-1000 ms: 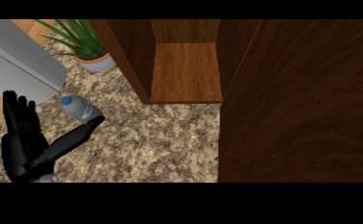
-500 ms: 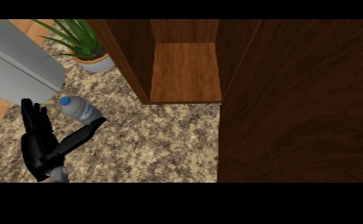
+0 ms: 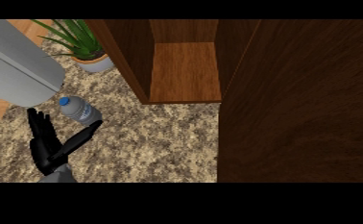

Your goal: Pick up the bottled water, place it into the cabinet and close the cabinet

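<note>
The bottled water (image 3: 80, 111) stands at the left of the frame on the speckled table (image 3: 156, 141), blue cap toward the upper left. It is judged light, smooth and apt to roll or slip, so a hold around its mid-body is advised. The left robot hand (image 3: 48, 143) is seen at the lower left, spread open with nothing held, its thumb tip close beside the bottle. A potted plant (image 3: 81, 45) and a grey rounded object (image 3: 25, 76) crowd the upper left. The open cabinet (image 3: 186, 69) stands at upper centre; its door (image 3: 291, 103) fills the right.
</note>
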